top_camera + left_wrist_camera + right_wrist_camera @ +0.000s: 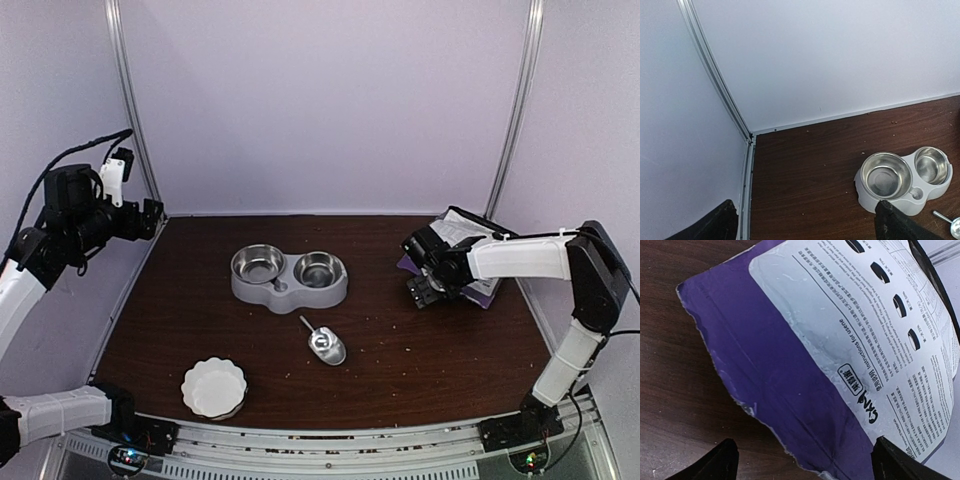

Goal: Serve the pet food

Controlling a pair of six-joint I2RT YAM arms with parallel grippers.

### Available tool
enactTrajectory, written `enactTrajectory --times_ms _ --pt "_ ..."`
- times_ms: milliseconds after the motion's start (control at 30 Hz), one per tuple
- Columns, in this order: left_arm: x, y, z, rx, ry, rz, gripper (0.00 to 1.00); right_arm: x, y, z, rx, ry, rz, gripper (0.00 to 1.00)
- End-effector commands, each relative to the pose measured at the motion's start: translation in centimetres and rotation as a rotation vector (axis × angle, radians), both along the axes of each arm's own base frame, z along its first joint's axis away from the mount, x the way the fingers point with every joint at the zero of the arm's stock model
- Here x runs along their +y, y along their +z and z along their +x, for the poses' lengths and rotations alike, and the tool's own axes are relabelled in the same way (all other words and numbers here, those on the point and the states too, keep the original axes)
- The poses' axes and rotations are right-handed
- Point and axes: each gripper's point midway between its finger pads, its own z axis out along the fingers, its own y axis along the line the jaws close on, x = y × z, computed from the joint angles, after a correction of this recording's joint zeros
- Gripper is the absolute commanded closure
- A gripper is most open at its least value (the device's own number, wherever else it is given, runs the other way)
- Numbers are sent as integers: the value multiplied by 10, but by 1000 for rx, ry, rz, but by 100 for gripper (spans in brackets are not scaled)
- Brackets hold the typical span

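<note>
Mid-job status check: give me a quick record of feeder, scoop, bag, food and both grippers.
feeder: both steel bowls empty
scoop: on table, just nearside of feeder
bag: lying at right, torn edge showing
pet food: only stray bits on table
white dish: front left, empty
left gripper: open, raised at left
right gripper: open, above bag's torn edge

The table was dark matt wood grain, the twin bowls and scoop polished metal, the bowls' holder matt grey plastic, the bag glossy crinkled film.

Purple-and-white bag (black print), brown table.
</note>
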Motion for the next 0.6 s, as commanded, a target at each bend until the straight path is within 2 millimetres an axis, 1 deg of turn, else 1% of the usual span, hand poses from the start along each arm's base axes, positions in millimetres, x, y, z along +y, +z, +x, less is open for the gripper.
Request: enactTrajectory --times_ms 0,100,133,300,333,400,467,500,567 --pt "3 11 0 -38 13 8 2 -12 2 9 -25 -60 9 7" --pt "5 13 -1 -46 20 11 2 -23 -4 11 -12 -100 10 12" --pt "5 13 -2 -47 22 12 2 -26 -6 11 -6 -107 15 15" --pt "6 15 -3 -54 26 14 2 -35 -8 10 -3 -132 28 36" --pt "6 15 -3 -55 25 13 2 -36 -8 10 -2 -135 35 43" --pt "6 15 -4 -56 24 13 2 -36 -8 11 -3 -134 54 62" --pt "7 14 -4 -54 28 15 2 -36 -6 11 -7 -132 69 77" --pt "7 15 -4 -56 30 17 2 -36 -5 12 -9 -130 76 83" --pt "9 16 -4 -60 37 20 2 -31 -3 12 -7 -104 108 100"
